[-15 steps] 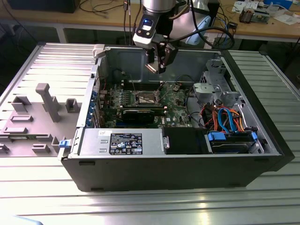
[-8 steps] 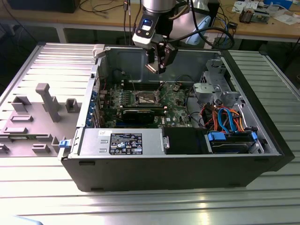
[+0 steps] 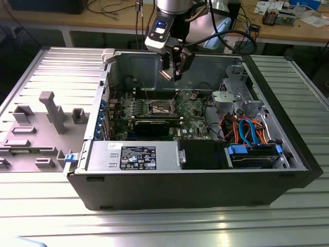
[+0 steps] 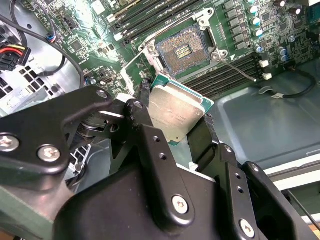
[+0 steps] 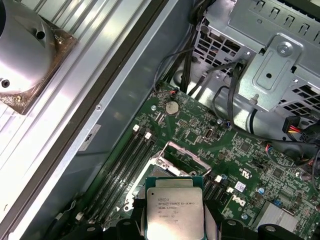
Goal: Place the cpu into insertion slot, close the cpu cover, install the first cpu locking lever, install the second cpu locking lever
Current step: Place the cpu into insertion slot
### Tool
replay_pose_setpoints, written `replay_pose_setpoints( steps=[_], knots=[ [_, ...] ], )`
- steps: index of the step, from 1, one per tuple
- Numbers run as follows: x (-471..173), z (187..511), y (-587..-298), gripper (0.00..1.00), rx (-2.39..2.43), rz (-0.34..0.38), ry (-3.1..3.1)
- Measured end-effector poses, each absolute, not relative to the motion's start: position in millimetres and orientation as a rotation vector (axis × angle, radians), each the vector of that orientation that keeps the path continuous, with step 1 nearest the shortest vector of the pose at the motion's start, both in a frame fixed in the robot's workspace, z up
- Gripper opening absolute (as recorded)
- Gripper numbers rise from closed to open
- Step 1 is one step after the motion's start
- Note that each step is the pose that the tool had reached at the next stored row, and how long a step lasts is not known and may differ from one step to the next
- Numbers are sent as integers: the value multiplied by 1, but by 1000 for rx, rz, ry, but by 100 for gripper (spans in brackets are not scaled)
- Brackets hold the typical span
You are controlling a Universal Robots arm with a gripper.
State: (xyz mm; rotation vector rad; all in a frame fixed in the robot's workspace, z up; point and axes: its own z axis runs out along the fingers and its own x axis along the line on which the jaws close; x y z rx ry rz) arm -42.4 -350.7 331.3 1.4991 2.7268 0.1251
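My gripper [image 3: 172, 72] hangs over the open computer case, above the green board. It is shut on the cpu [image 4: 174, 107], a flat square chip with a silver-grey top, held by two opposite edges between the black fingers [image 4: 141, 107]. In the first wrist view the cpu [image 5: 174, 210] hides part of the board right under it. The insertion slot [image 4: 182, 50] lies bare on the board with its gold-brown contact field showing, a little apart from the chip; it is also in the exterior view [image 3: 160, 107]. The cpu cover [image 5: 186, 153] stands raised at the slot's edge.
Long memory slots [image 4: 150, 15] flank the socket. A black graphics card [image 3: 151, 126], the power supply [image 3: 133, 154], a metal drive cage [image 3: 239, 98] and coloured cables [image 3: 247, 128] crowd the case. A grey fixture [image 3: 51, 110] stands at the exterior view's left.
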Motion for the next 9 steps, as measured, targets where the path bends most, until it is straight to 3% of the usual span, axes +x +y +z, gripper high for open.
replay_pose_setpoints(
  steps=[9],
  knots=[
    [-42, 331, -351, 55, 1516, 125, 2717]
  ],
)
